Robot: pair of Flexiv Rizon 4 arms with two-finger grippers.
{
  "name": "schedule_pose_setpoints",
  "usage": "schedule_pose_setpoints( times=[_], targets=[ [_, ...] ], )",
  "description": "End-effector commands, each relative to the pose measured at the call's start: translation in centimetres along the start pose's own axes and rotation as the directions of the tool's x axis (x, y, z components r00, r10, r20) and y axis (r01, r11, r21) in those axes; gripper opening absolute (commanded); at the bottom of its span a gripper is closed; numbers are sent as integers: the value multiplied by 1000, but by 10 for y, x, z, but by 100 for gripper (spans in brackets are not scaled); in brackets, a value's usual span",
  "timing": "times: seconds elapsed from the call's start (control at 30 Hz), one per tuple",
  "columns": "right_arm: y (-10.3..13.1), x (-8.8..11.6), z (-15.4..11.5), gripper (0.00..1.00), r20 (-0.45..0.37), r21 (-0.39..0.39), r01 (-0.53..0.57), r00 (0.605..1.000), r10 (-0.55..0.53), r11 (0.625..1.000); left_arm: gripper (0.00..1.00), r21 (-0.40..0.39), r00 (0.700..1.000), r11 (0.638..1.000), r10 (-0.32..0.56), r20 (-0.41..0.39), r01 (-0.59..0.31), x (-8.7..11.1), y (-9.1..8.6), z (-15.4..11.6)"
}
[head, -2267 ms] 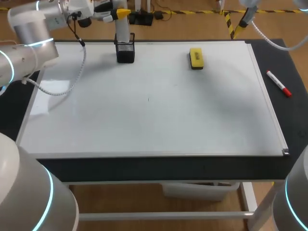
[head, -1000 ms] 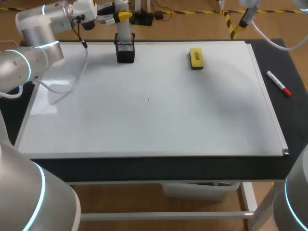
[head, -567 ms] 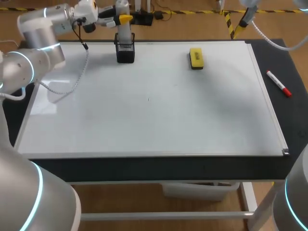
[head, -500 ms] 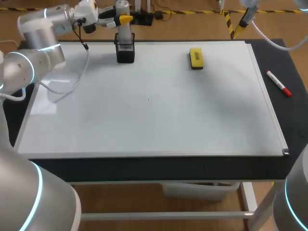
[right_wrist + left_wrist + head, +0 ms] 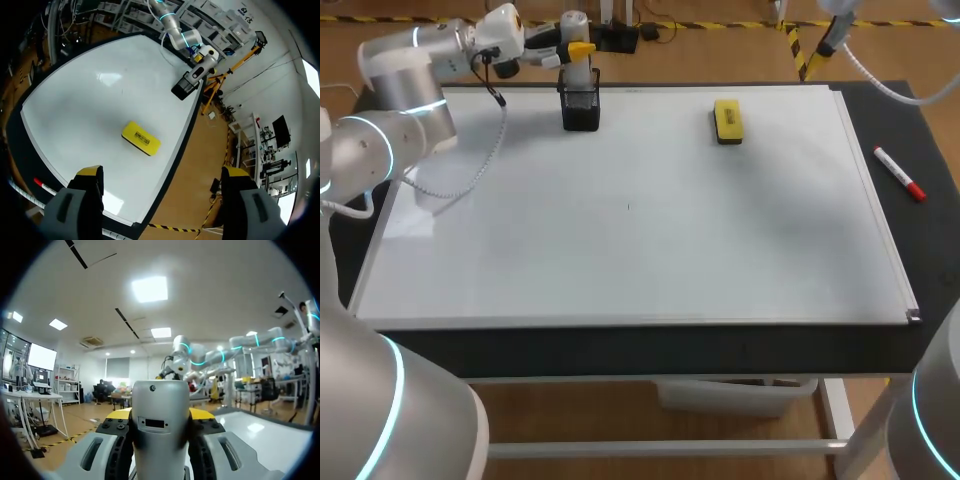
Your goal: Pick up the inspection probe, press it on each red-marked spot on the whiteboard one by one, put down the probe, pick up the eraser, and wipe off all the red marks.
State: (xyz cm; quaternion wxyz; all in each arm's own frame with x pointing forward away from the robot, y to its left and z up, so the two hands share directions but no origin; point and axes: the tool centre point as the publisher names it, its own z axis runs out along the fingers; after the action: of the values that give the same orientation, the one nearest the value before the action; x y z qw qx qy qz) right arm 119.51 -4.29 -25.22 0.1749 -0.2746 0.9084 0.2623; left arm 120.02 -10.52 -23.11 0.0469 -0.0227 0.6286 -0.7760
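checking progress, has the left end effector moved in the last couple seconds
Yes: the left end effector, gripping the probe, has come down closer to the black holder.

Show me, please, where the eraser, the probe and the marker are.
eraser (image 5: 728, 120), head view, middle of its yellow top
probe (image 5: 161, 447), left wrist view, its grey body
marker (image 5: 895, 170), head view, its white barrel

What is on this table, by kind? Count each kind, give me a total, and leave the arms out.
Whiteboard: 1
Inspection probe: 1, held in the left end effector over the holder
Black mesh holder: 1
Yellow eraser: 1
Marker: 1
Total: 5
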Motion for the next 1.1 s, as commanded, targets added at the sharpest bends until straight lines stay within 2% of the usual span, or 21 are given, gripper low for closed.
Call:
schedule_pose_setpoints(
  times=[0.03,0.77,1.1],
  targets=[
    [0,0,-1,100,-4,3,2,1000,-2,1000,0,10,991,1000,-3,-131,5,-9,10,-1],
    [0,0,-1,100,-4,3,2,1000,-2,1000,0,25,986,1000,-1,-170,6,-11,31,-1],
    [0,0,-1,100,-4,3,2,1000,-2,1000,0,15,984,1000,-8,-180,11,-14,35,-2]
  ],
)
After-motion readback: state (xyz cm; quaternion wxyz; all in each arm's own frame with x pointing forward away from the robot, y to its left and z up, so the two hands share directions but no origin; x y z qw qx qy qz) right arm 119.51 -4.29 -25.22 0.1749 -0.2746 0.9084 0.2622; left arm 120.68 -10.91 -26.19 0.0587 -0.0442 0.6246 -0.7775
